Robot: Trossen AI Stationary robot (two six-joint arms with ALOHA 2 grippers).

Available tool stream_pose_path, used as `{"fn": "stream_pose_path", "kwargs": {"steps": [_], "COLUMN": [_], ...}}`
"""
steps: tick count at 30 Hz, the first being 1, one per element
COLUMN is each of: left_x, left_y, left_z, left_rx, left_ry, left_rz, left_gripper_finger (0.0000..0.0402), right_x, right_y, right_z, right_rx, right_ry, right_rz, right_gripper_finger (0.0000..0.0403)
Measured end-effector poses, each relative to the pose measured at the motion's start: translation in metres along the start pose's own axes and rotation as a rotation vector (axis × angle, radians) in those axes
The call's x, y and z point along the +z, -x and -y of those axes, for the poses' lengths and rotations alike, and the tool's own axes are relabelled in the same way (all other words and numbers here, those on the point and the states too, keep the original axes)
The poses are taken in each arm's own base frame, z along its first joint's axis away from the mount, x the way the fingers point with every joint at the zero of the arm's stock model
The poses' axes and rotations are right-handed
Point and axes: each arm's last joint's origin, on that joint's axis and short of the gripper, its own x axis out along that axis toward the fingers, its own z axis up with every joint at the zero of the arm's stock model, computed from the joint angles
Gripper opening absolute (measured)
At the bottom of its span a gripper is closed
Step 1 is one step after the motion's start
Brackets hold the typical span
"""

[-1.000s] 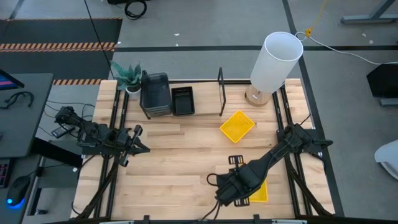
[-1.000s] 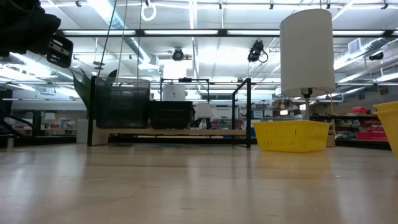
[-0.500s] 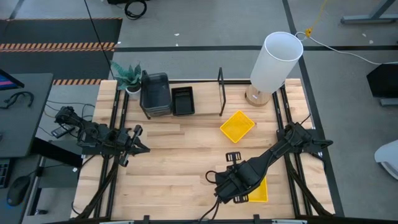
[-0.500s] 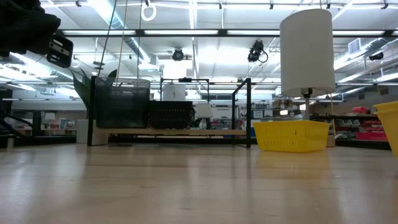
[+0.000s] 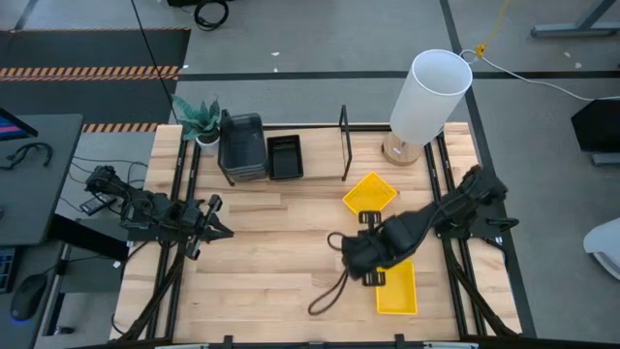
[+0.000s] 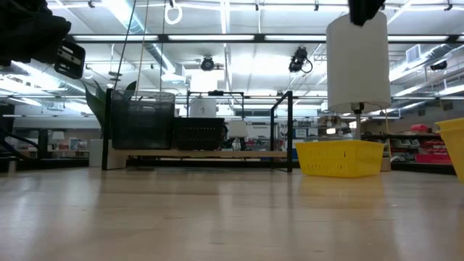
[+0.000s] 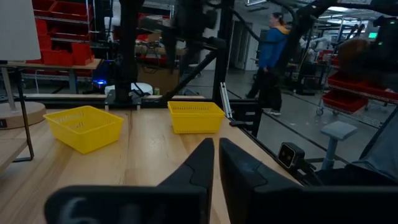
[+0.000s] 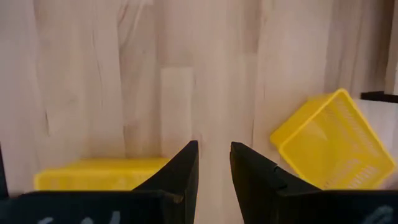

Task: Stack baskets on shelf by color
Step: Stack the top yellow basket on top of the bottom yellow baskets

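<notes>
With narrow, empty jaws, the right gripper (image 5: pixel 356 254) hovers between two yellow baskets (image 5: pixel 370 196) (image 5: pixel 396 288) on the worktop; it should widen, then descend squarely over one rim.

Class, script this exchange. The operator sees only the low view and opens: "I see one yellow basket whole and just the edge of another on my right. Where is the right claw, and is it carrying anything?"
Observer: The right claw hangs over bare wood close to both yellow baskets. Its fingers are slightly apart, with nothing between them.
Operator: How do those two baskets lie on the table?
Observer: The near yellow basket lies square to the table edges. The far yellow basket is turned diagonally.
Operator: And the left arm?
Observer: The left claw waits over the table's left side, shut and empty.
</notes>
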Motion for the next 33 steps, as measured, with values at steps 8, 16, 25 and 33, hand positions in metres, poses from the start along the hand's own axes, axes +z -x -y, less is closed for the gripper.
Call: {"fn": "stream_pose_path", "kwargs": {"steps": [8, 16, 25, 33], "left_x": [0.0, 0.005, 0.003, 0.002], "left_y": [0.0, 0.0, 0.005, 0.006], "left_z": [0.0, 0.0, -0.016, -0.017], "left_rx": [0.0, 0.006, 0.581, 0.634], "left_ry": [0.0, -0.002, 0.032, 0.034], "left_rz": [0.0, 0.053, 0.072, 0.073], "left_gripper_finger": [0.0026, 0.0035, 0.0023, 0.0032], "right_x": [-0.013, -0.013, -0.013, -0.014], "right_y": [-0.016, -0.038, -0.067, -0.091], "right_z": [0.034, 0.058, 0.089, 0.124], "right_rx": [0.103, 0.109, 0.039, 0.017], "right_ry": [-0.123, -0.218, -0.313, -0.386], "right_rz": [0.079, 0.08, 0.049, 0.04], "right_gripper_finger": [0.0097, 0.0097, 0.01, 0.0132]}}
